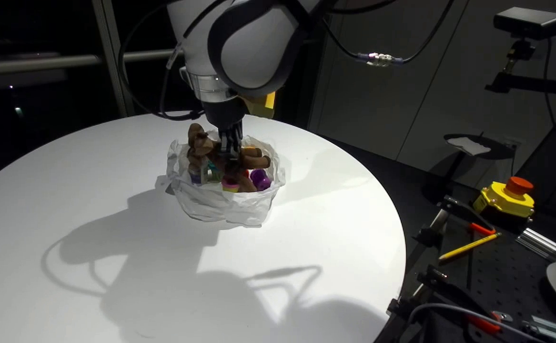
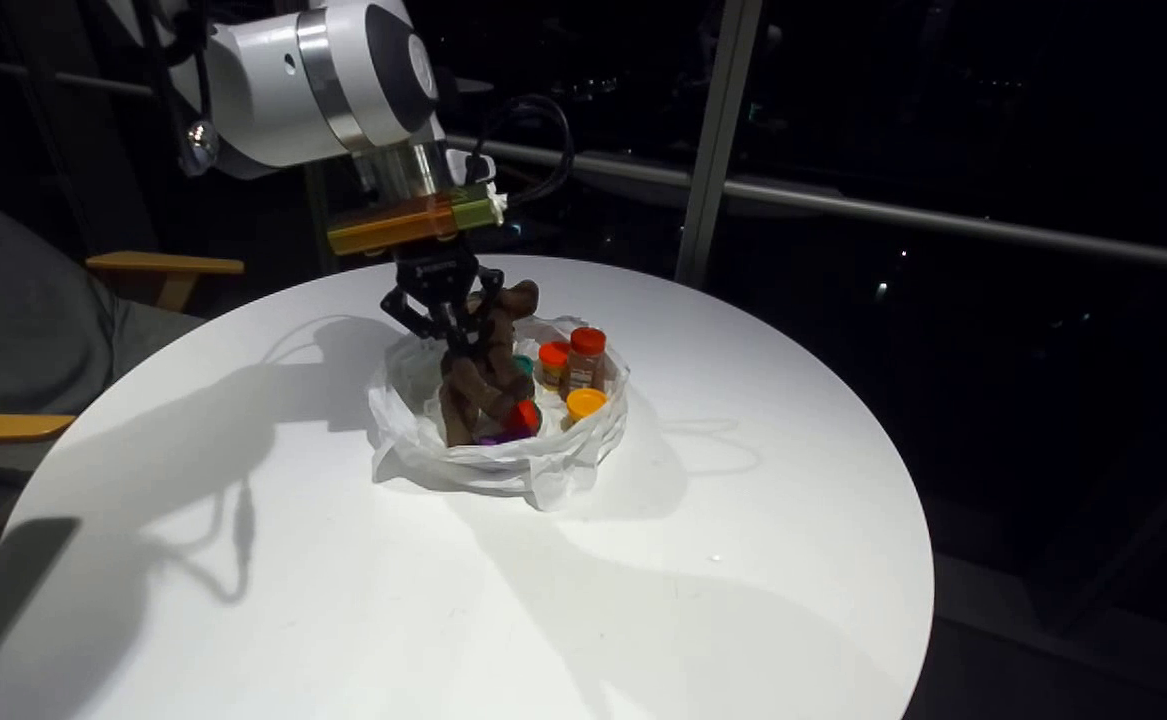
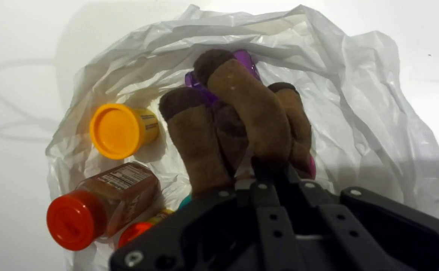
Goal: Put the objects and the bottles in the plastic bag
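My gripper (image 1: 231,151) is shut on a brown plush toy (image 3: 266,120), its fingertips (image 3: 275,171) pressed around the toy's body. The toy (image 2: 478,385) lies within the opening of the white plastic bag (image 1: 225,207), and its head rises near the rim in both exterior views. The bag (image 3: 358,98) stands open on the table. Inside are a red-capped bottle (image 3: 121,184), a yellow-lidded tub (image 3: 116,130), a red-lidded tub (image 2: 553,365) and a purple object (image 1: 260,179). A pink-rimmed tub (image 1: 230,185) is partly covered by the toy. A teal item is mostly hidden.
The bag stands on a round white table (image 1: 316,228). A side bench with a yellow and red emergency stop (image 1: 506,197) and a pencil (image 1: 470,246) is beside it. A chair (image 2: 163,262) stands at the table's edge. The arm's cables hang above.
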`<state>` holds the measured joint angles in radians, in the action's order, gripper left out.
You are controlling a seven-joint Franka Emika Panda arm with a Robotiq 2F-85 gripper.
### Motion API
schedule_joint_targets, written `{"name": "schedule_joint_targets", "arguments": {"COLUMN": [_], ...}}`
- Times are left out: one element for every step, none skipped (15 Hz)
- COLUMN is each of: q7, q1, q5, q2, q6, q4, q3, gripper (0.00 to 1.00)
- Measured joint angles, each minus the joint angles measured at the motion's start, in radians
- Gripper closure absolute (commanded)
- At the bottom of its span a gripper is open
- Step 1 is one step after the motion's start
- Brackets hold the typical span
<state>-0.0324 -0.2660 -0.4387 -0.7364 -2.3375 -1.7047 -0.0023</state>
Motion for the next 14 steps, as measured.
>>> {"name": "schedule_joint_targets", "arguments": {"q7": [0.007, 0.011, 0.011, 0.011, 0.01, 0.009, 0.007, 0.005, 0.003, 0.002, 0.002, 0.001, -0.004, -0.018], "q1": [-0.005, -0.009, -0.013, -0.016, -0.017, -0.018, -0.019, -0.02, -0.02, -0.021, -0.023, -0.025, -0.027, -0.027], "q5": [-0.014, -0.027, -0.038, -0.05, -0.056, -0.059, -0.062, -0.063, -0.065, -0.07, -0.08, -0.091, -0.096, -0.096], "q2": [-0.011, -0.02, -0.026, -0.032, -0.036, -0.04, -0.045, -0.047, -0.047, -0.047, -0.046, -0.043, -0.036, -0.022], "q6": [-0.001, -0.001, -0.001, -0.001, -0.001, -0.001, -0.001, -0.001, -0.001, -0.001, 0.004, 0.012, 0.019, 0.026], "q4": [0.006, 0.012, 0.016, 0.019, 0.02, 0.021, 0.022, 0.023, 0.023, 0.023, 0.023, 0.023, 0.021, 0.017], "q3": [-0.008, -0.014, -0.019, -0.023, -0.023, -0.023, -0.023, -0.023, -0.023, -0.023, -0.023, -0.024, -0.024, -0.022], "gripper": [0.9, 0.9, 0.9, 0.9, 0.9, 0.64, 0.64, 0.61, 0.53, 0.45, 0.37, 0.3, 0.21, 0.15]}}
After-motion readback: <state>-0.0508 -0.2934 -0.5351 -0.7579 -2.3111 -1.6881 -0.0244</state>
